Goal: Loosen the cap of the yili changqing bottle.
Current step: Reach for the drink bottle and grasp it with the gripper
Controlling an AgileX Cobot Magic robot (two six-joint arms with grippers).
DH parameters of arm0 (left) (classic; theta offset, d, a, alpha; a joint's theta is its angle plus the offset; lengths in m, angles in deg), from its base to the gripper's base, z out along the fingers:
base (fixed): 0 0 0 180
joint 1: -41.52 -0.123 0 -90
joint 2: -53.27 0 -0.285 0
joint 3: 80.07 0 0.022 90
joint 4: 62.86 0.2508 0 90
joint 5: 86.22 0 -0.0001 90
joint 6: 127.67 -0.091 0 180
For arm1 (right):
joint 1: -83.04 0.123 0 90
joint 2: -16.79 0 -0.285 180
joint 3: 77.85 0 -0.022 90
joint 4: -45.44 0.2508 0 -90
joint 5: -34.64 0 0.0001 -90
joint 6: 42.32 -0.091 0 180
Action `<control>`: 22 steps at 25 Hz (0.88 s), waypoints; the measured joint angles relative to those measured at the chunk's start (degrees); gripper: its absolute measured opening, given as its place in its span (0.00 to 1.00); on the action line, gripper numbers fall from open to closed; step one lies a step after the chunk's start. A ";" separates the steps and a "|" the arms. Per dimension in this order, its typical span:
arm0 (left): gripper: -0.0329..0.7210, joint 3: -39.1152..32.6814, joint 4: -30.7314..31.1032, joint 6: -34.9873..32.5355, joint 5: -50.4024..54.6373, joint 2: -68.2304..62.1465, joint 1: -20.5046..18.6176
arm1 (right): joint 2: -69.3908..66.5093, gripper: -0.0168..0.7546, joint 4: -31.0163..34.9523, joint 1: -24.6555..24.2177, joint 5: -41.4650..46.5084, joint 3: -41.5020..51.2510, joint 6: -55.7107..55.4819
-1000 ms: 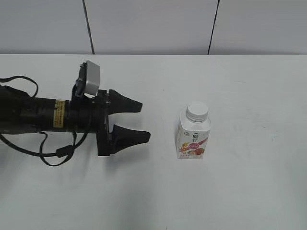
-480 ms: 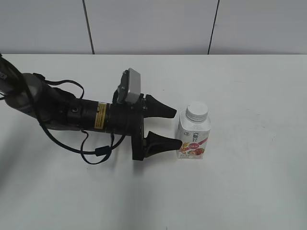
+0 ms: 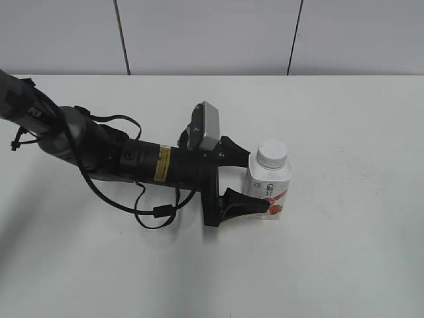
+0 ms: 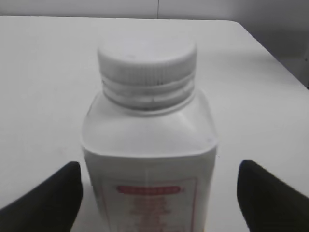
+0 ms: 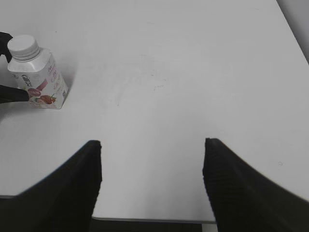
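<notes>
Yili changqing bottle (image 3: 268, 187) upright on white table (image 3: 344, 252), cap (image 3: 272, 154) on, left gripper (image 3: 248, 180) spread around its body, perhaps touching, right gripper (image 5: 150, 183) open, well apart.

White bottle (image 3: 267, 192) with pink-red fruit label; white ribbed cap (image 3: 272, 154). Black left gripper (image 3: 248, 182) on a black arm (image 3: 112, 159) bearing a yellow sticker (image 3: 162, 163) and grey camera box (image 3: 210, 126). White table (image 3: 344, 132); grey wall (image 3: 212, 33) with dark seams.

Bottle (image 3: 267, 190) flanked by left gripper (image 3: 248, 177) fingers | cap (image 3: 272, 154) unobstructed from above | table (image 3: 358, 165) to its right bare
</notes>
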 joint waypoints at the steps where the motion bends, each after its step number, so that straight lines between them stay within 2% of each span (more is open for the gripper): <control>1: 0.83 0.19 -0.07 0.00 0.80 0.00 0.34 | 0.00 0.70 0.00 0.00 0.00 0.00 0.00; 5: 0.78 0.44 -0.14 0.00 1.55 0.00 0.95 | 0.00 0.70 0.00 0.00 0.00 0.00 0.00; 13: 0.53 0.44 -1.03 0.00 2.54 -0.11 1.01 | 0.00 0.70 0.00 0.00 0.00 0.00 0.00; 22: 0.53 0.44 -1.03 0.05 2.49 -0.11 1.01 | 0.00 0.70 -0.52 0.00 0.00 0.00 0.00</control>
